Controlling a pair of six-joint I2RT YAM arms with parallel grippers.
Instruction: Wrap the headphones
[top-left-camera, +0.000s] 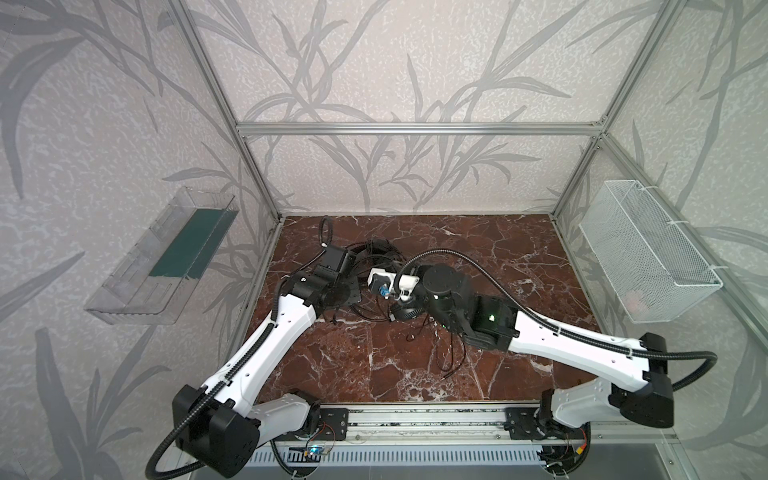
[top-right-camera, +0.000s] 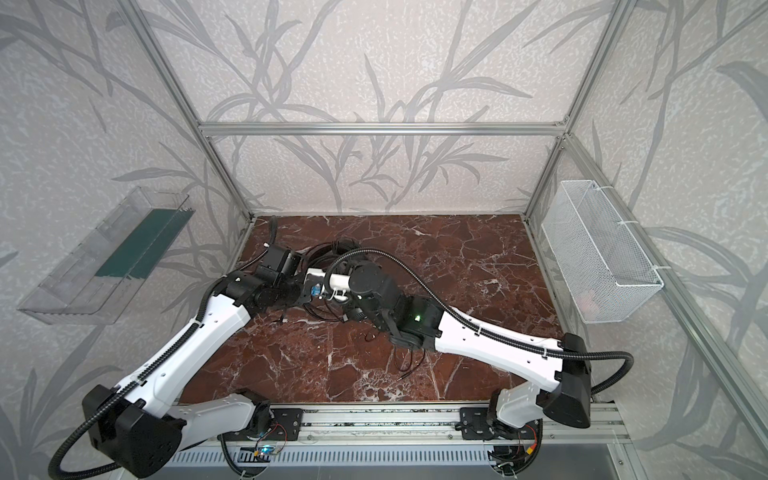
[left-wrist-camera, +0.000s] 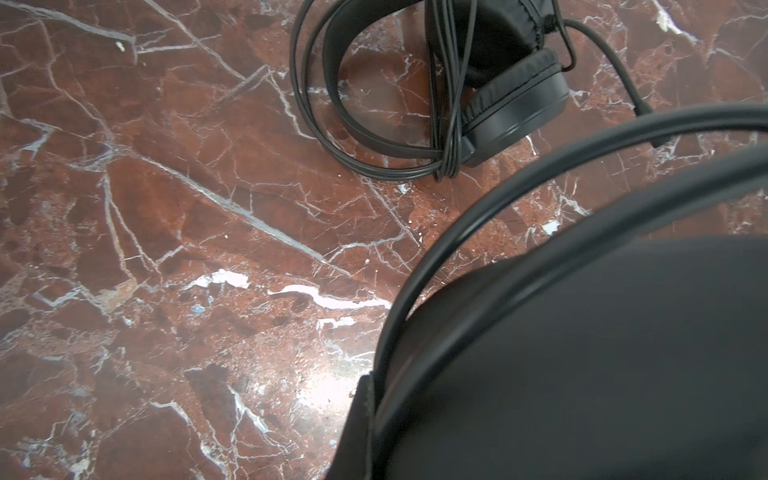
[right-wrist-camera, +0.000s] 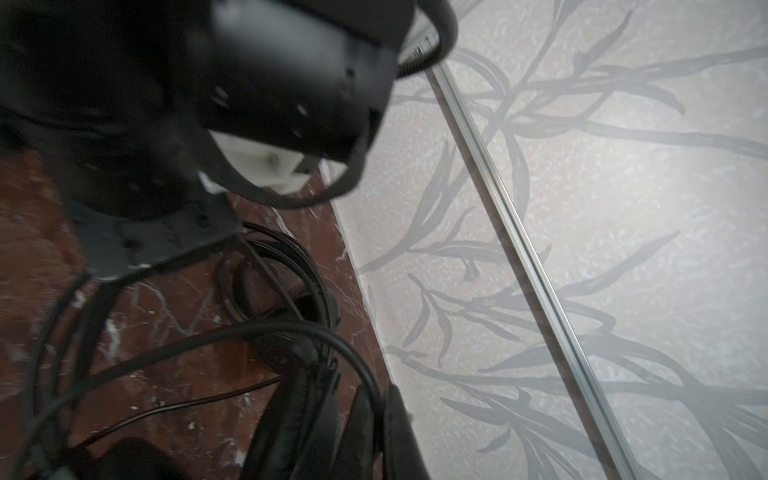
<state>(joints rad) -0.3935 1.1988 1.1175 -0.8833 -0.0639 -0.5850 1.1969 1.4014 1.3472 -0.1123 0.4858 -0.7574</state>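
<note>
Currently both tools are sitting closed amid tangled black headphones, cables looping loose across the marble desk.

Both top views are evenly and softly lit, with pale walls and faint shadows under the arms. Straight frame rails spread outward toward the edges, an effect of perspective. In the left wrist view the marble table is sharp, with a white patch of glare low in the picture, while the nearby dark earcup is soft and featureless. The right wrist view is blurred throughout: the black arm housing smears, the cables are fuzzy, and the wall glows brighter toward 1 side.
</note>
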